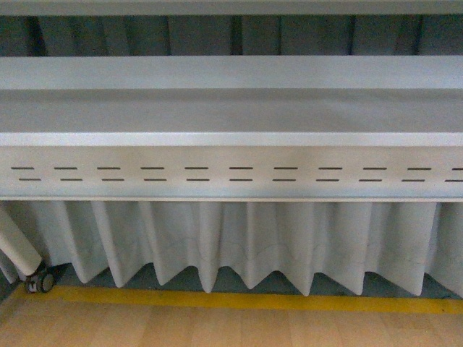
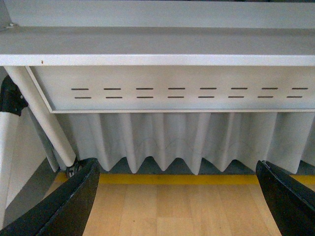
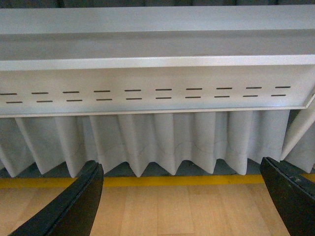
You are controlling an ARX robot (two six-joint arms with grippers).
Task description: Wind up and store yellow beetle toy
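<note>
A white slotted panel fills the robot's forward view, with two rows of short dark slots running along its face. Directly above the panel sits a pale tabletop, its front lip meeting the panel's upper edge. A white rail runs parallel to it, further back above the panel.

From under the panel a white pleated curtain falls in zigzag folds toward a yellow floor line. The line runs parallel to the panel and borders light wooden flooring. Below the panel's left end, a white table leg slants down to a small black caster just beside the yellow line.

Seen from its own wrist camera, the left gripper faces the panel. Its two black fingers are spread wide apart, with only curtain and floor showing between them. The right gripper faces the same panel, its fingers likewise parted wide and holding nothing. Both grippers are on the wooden-floor side of the yellow line, well apart from the panel.

The yellow beetle toy appears in none of the three views, so its place relative to the panel cannot be told.
</note>
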